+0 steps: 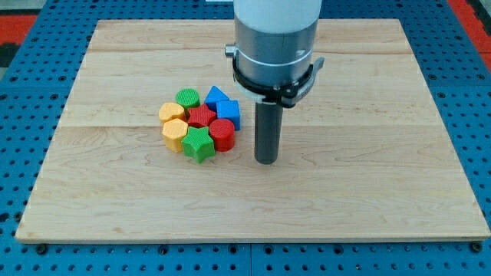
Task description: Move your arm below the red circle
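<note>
The red circle [222,134] stands at the lower right of a tight cluster of blocks on the wooden board [368,192]. My tip [265,160] rests on the board to the right of the red circle and slightly lower, a short gap away, touching no block. The cluster also holds a green star [199,144], a red star [201,116], a blue cube [229,112], a blue triangle [216,96], a green circle [187,98] and two yellow blocks [171,112] [174,133].
The arm's grey cylindrical body [275,42] hangs over the upper middle of the board and hides part of it. A blue perforated table [31,115] surrounds the board on all sides.
</note>
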You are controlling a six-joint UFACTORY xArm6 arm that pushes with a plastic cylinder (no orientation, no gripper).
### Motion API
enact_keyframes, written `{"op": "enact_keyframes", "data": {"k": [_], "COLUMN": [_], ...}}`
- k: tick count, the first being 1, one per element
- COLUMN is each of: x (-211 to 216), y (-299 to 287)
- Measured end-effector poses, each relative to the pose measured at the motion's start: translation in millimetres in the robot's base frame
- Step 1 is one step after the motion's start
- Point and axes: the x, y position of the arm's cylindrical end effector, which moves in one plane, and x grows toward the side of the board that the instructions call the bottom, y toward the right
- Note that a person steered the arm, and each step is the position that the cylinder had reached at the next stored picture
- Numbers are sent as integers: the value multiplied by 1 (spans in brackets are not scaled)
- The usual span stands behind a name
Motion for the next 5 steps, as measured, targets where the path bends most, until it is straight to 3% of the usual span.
{"op": "enact_keyframes", "data": {"k": [3, 5], "x": [-1, 37], "y": [4, -14]}}
